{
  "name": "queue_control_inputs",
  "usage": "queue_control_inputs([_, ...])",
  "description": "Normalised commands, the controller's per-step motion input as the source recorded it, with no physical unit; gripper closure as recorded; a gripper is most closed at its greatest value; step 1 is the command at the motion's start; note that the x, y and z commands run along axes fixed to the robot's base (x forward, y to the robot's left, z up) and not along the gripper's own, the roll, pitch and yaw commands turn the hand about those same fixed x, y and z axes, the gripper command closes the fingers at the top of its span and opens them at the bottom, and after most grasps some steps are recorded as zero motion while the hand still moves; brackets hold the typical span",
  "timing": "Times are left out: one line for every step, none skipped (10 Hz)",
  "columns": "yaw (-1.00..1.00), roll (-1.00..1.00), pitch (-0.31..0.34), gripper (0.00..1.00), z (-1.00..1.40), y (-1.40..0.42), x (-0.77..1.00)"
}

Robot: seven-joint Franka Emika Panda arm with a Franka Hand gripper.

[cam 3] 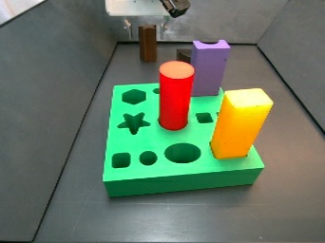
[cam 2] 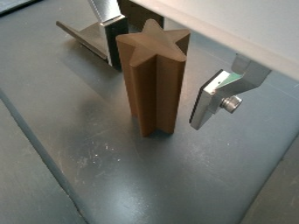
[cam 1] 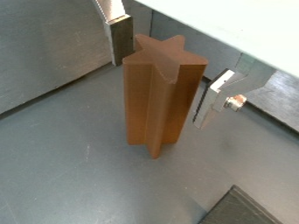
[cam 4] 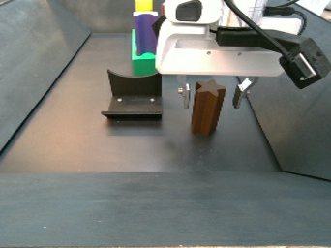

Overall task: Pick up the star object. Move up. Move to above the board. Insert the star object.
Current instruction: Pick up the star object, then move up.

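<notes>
At the far end of the grey floor, behind the board, the gripper [cam 4: 212,93] hangs low over the star object [cam 4: 208,107], its fingers spread wide and straddling the peg. In both wrist views the two silver finger plates stand on opposite sides of the star object [cam 1: 160,94] [cam 2: 156,77], one finger [cam 1: 119,38] close beside a ridge near the top, the other finger [cam 2: 218,98] apart from the peg with grey floor visible in the gap. Neither pad is seen pressing on the wood; whether the nearer finger touches it cannot be told.

The star object stands upright on the floor, dark brown, its star-shaped top face level and its ridged sides running straight down to the base. In a side view it appears as a slim brown post [cam 3: 148,42] directly under the white gripper body [cam 3: 137,9], well apart from the board.

The board [cam 3: 143,161] is a thick bright-green block lying flat, with a star hole [cam 3: 132,121], a hexagon hole [cam 3: 132,95] and round and square holes open in its top. Standing in it are a red cylinder [cam 3: 176,94], a yellow block [cam 3: 238,122] and a purple notched block [cam 3: 210,66].

In a side view the fixture [cam 4: 131,95], a dark L-shaped bracket on its base plate, stands on the floor beside the gripper, clear of the star object
</notes>
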Motion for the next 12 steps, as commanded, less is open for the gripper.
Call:
queue_control_inputs([0.00, 0.00, 0.000, 1.00, 0.00, 0.00, 0.00])
queue_control_inputs([0.00, 0.00, 0.000, 1.00, 0.00, 0.00, 0.00])
queue_control_inputs([0.00, 0.00, 0.000, 1.00, 0.00, 0.00, 0.00])
queue_control_inputs([0.00, 0.00, 0.000, 1.00, 0.00, 0.00, 0.00])
queue_control_inputs([0.00, 0.00, 0.000, 1.00, 0.00, 0.00, 0.00])
queue_control_inputs([0.00, 0.00, 0.000, 1.00, 0.00, 0.00, 0.00])
queue_control_inputs([0.00, 0.00, 0.000, 1.00, 0.00, 0.00, 0.00])
queue_control_inputs([0.00, 0.00, 0.000, 1.00, 0.00, 0.00, 0.00])
queue_control_inputs([0.00, 0.00, 0.000, 1.00, 0.00, 0.00, 0.00])
queue_control_inputs([0.00, 0.00, 0.000, 1.00, 0.00, 0.00, 0.00])
queue_control_inputs([0.00, 0.00, 0.000, 1.00, 0.00, 0.00, 0.00])
queue_control_inputs([0.00, 0.00, 0.000, 1.00, 0.83, 0.00, 0.00])
